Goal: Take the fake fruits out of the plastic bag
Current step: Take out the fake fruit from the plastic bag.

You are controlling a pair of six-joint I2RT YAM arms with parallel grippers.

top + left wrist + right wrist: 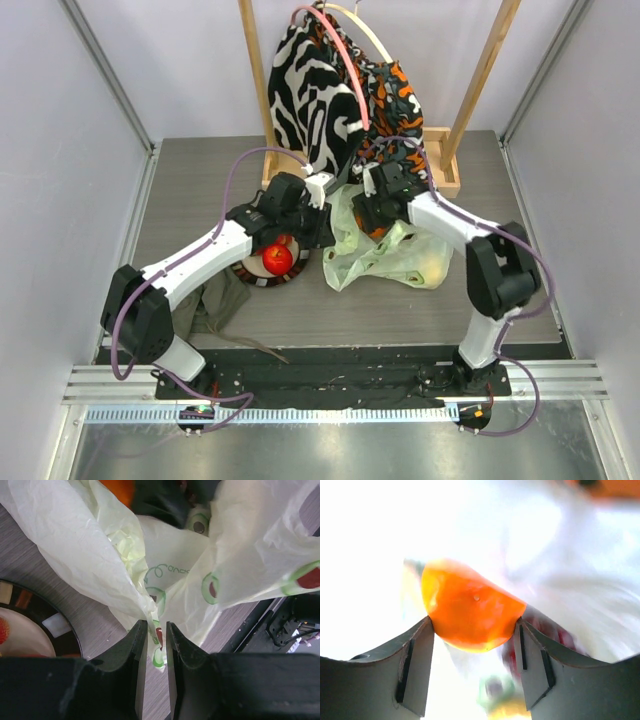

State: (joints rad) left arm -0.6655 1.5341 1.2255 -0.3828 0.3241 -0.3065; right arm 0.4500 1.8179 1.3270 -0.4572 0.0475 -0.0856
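two arms meet over the table (190,190) in the top view. the plastic bag (390,255) lies crumpled right of centre, with both grippers at its upper edge. a red apple (278,258) sits on the dark-rimmed plate (250,276), partly under the left arm. an olive cloth (215,300) lies near the left base, and patterned garments (310,90) hang behind.

left wrist view: the left gripper (156,627) is nearly closed, pointing at a fold of the plastic bag, with the plate rim just beside it.

right wrist view: the right gripper (474,621) clamps an orange piece (465,605) between its fingers, washed-out bag film around it. the red shapes behind are too blurred to identify.
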